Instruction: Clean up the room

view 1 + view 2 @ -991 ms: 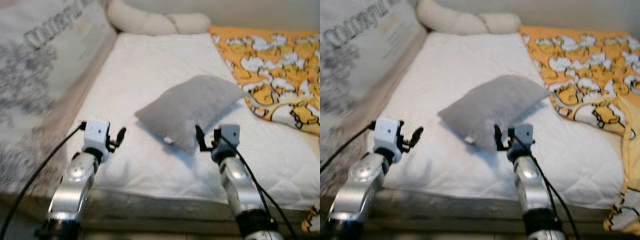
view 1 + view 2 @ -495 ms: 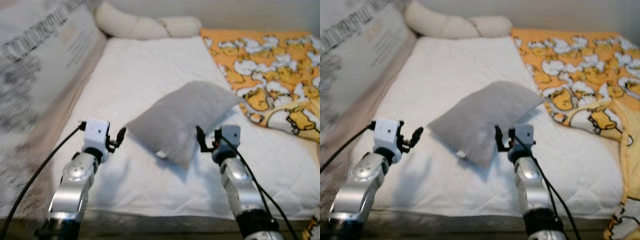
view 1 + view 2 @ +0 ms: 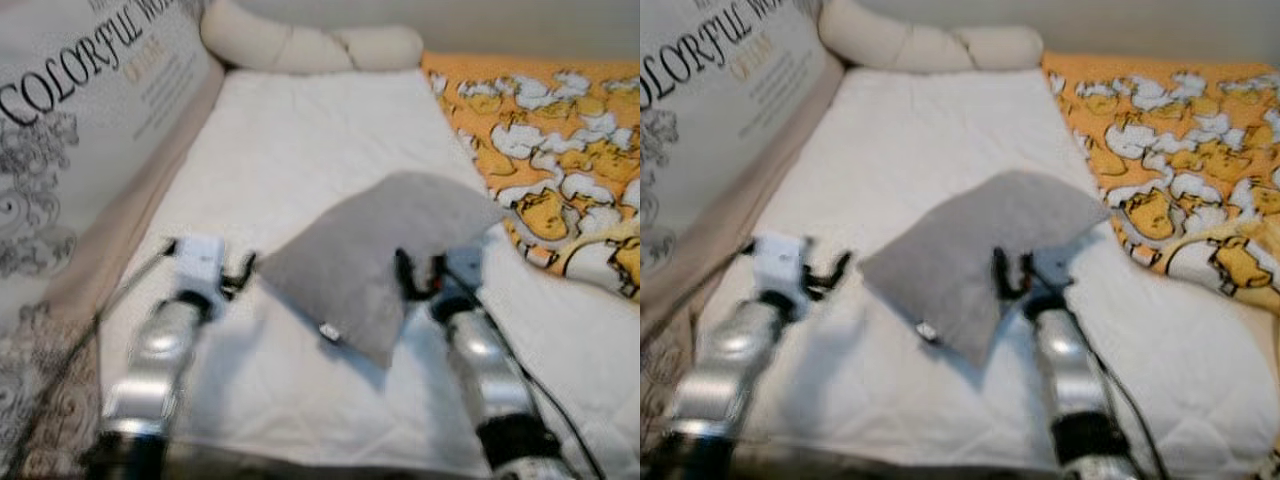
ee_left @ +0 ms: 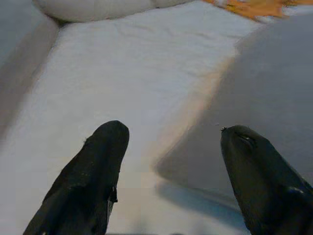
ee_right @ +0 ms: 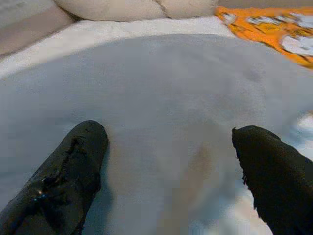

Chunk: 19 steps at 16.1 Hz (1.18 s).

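Grey pillow (image 3: 380, 255) lying askew on the white quilted mattress (image 3: 300, 140), well short of the cream knotted bolster (image 3: 310, 45) at its head. Left gripper (image 4: 168, 161) just beside the pillow's near corner, fingers (image 4: 83, 183) spread apart, nothing between them. Right gripper (image 5: 171, 161) up against the pillow's other side, fingers (image 5: 58, 178) likewise wide and empty. Yellow cartoon-print blanket (image 3: 545, 130) beyond the pillow, on the right gripper's side. Lettered cushion (image 3: 75, 120) propped opposite, past the left gripper.
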### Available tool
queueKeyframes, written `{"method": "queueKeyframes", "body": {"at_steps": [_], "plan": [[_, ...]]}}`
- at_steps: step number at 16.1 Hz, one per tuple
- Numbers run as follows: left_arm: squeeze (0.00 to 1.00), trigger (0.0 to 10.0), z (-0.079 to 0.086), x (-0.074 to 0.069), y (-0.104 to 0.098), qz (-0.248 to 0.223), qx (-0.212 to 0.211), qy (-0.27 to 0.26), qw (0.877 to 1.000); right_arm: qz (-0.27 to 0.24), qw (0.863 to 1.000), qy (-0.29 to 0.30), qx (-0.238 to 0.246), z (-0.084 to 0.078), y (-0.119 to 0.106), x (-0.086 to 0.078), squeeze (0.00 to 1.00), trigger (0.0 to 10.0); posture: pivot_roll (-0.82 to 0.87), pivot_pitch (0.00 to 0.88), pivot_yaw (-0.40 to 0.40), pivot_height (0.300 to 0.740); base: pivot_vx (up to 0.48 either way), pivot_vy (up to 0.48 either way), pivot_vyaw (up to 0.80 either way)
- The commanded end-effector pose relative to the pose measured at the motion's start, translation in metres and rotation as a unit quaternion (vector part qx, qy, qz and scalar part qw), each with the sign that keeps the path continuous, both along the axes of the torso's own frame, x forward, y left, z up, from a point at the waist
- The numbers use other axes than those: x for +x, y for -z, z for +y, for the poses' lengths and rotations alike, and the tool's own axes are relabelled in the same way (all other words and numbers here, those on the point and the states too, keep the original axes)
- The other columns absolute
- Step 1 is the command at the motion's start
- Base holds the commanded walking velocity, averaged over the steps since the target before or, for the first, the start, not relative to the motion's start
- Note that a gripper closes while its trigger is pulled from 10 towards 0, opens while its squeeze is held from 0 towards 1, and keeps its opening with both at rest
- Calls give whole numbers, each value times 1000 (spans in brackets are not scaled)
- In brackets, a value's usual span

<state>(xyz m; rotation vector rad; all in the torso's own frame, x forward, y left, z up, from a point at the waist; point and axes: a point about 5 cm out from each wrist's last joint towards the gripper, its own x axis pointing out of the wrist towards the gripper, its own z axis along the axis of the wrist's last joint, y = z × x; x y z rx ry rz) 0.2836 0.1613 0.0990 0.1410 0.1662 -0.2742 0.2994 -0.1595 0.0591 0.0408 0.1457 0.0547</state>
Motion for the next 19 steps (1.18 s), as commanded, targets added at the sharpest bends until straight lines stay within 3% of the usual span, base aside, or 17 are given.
{"method": "queueKeyframes", "body": {"at_steps": [1, 19], "plan": [[0, 10000, 6, -1, 0, 0, 12, -5, 1000, 2, 1000, 2, 5, 1, 1, -1, 0, 10000, -33, 0, -5, 740, 0, 0, 0], [0, 10000, 7, -1, 1, 4, 22, -8, 1000, 15, 1000, -1, 8, 2, 4, -1, 0, 10000, -32, 0, -4, 740, 0, 0, 0]]}}
